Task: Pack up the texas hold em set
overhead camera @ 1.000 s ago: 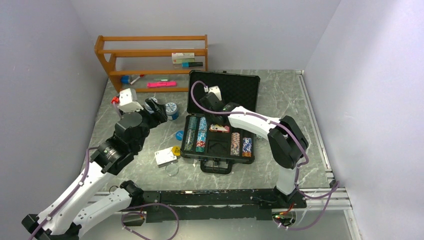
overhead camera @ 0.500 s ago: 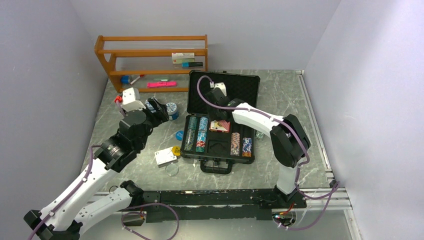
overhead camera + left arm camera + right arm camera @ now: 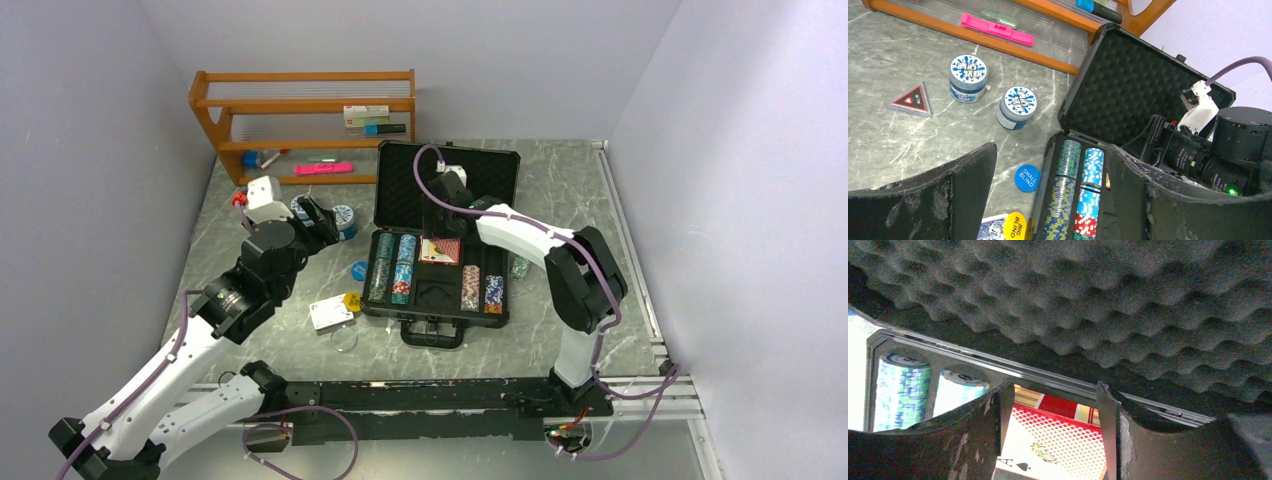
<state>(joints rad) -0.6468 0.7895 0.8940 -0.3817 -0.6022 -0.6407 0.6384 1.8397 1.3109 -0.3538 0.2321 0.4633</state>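
right pincer (image 3: 1053, 390) open, empty, red card deck (image 3: 1060, 442) just past its tips in briefcase (image 3: 1128, 315), left pincer (image 3: 1050, 150) wide open, empty

**Red card deck (image 3: 1063, 440) between parted fingers (image 3: 963, 440)**

Shows egg-crate foam lining (image 3: 1098, 300) across the whole upper part, with a pale metal rim (image 3: 1038, 376) slanting beneath it. At left, 2 chip stacks (image 3: 903, 390) lying side by side (1 green-and-white, 1 blue-and-white). Low in the middle, framed by the right gripper (image 3: 1053, 392), the deck's top with an ace of spades showing.
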